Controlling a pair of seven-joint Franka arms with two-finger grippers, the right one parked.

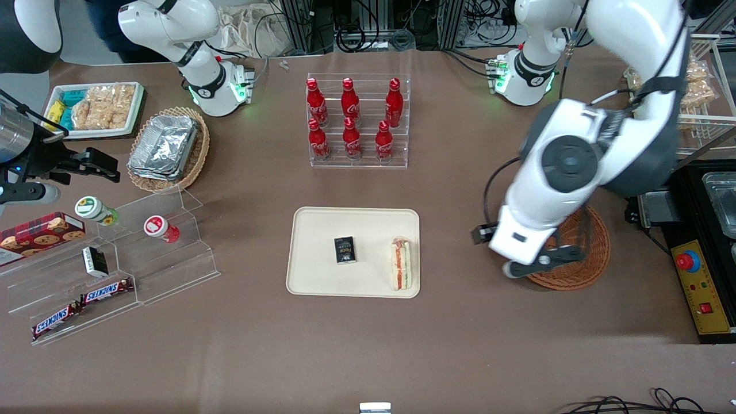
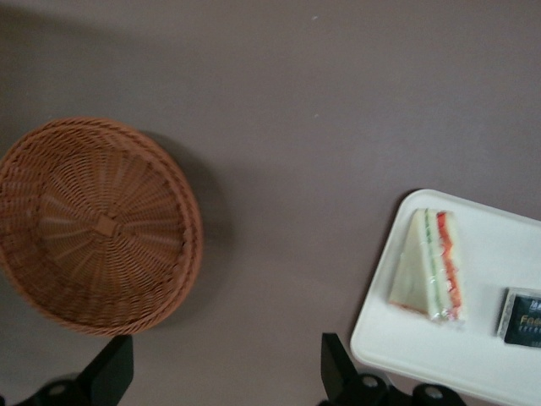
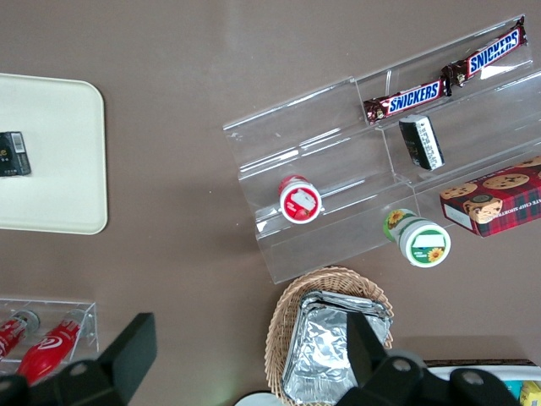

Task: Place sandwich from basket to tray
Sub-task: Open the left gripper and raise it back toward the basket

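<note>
The sandwich (image 1: 401, 263) (image 2: 431, 266), a white bread wedge with red and green layers, lies on the cream tray (image 1: 322, 230) (image 2: 482, 359), near the tray edge that faces the basket. The reddish-brown wicker basket (image 1: 583, 261) (image 2: 97, 224) shows nothing inside it in the left wrist view. My gripper (image 1: 543, 260) (image 2: 224, 372) hangs open above the table, over the basket's rim on the tray's side. Nothing is between its fingers (image 2: 338, 372).
A small black packet (image 1: 345, 250) (image 2: 524, 317) lies on the tray beside the sandwich. A clear rack of red cola bottles (image 1: 356, 121) stands farther from the front camera than the tray. Toward the parked arm's end are an acrylic stand (image 1: 144, 253) with snacks and a tan basket of foil containers (image 1: 167, 146).
</note>
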